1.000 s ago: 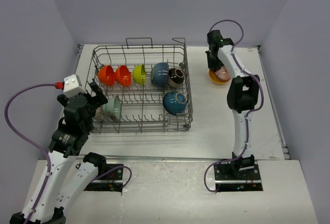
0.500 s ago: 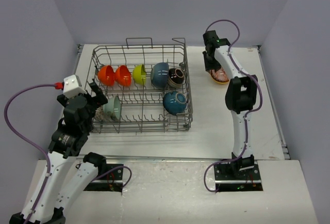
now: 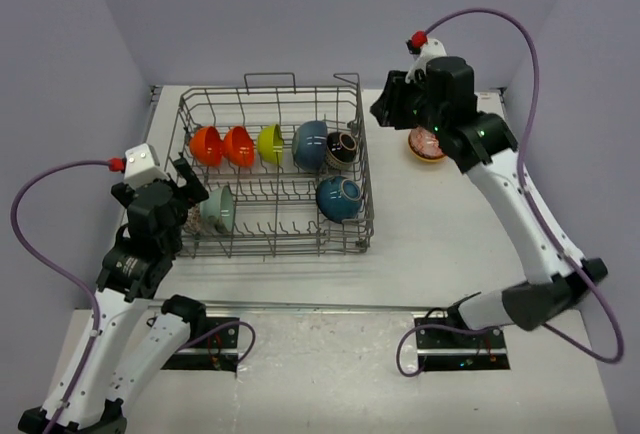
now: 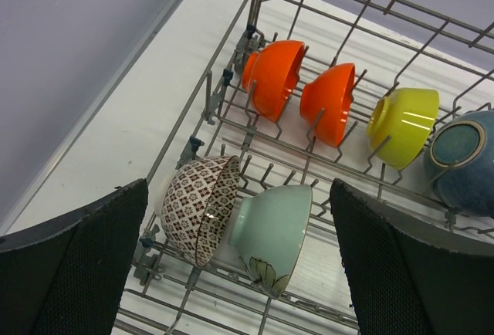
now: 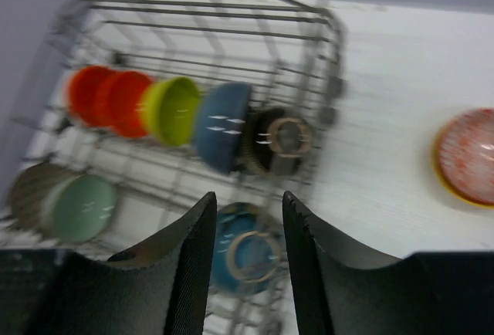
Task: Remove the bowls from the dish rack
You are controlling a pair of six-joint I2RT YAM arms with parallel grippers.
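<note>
Shows left gripper [image 4: 239,204] jaws spread wide over patterned bowl [image 4: 199,208] touching pale green bowl [image 4: 279,223]; right gripper [image 5: 248,204] jaws apart, empty. Risks snagging dish rack [image 3: 280,218] tines.

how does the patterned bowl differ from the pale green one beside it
The patterned bowl is covered in a brown-and-white lattice; the pale green bowl is plain but for a mark near its rim. The patterned bowl sits at the dish rack's end, the pale green bowl just inward. Both stand on edge in one row.
</note>
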